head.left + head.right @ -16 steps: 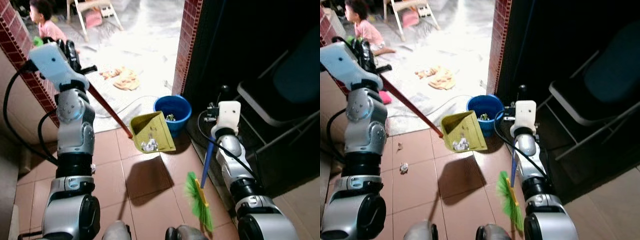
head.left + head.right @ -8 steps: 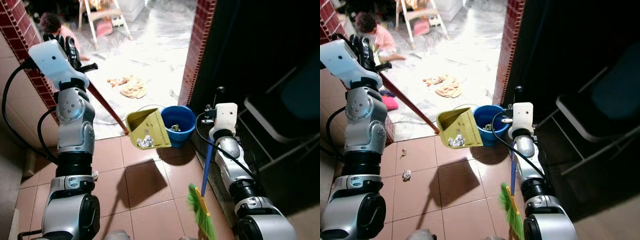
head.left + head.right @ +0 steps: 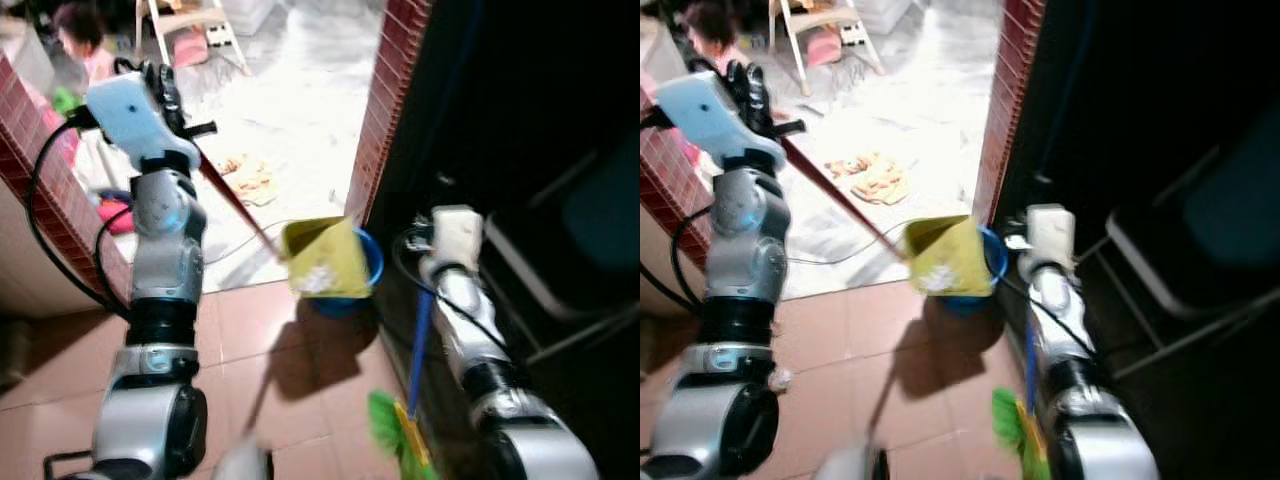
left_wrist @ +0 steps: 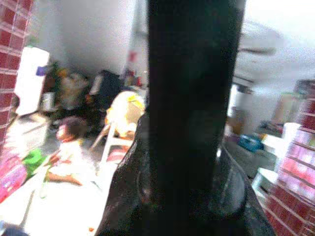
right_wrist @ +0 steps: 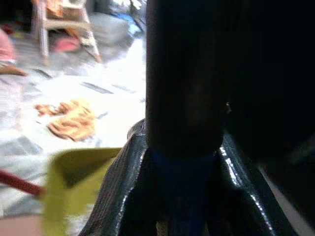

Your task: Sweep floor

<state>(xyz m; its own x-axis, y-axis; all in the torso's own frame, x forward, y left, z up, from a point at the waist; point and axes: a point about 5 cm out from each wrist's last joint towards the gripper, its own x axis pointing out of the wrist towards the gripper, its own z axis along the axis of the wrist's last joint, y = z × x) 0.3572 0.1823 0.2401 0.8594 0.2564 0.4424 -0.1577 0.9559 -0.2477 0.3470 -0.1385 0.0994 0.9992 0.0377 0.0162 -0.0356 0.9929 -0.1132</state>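
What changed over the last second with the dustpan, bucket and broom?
The left gripper has carried the yellow dustpan, crumpled litter still inside, from beside the blue bucket to over it. The camera also shifted. Unchanged: the right gripper still holds the blue-handled green broom, bristles hanging down.

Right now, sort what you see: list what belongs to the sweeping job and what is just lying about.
Sweeping job: yellow dustpan holding scraps, over the blue bucket; broom; left pincer; right pincer.

Lying about: orange cloth, folding chair, white stool.
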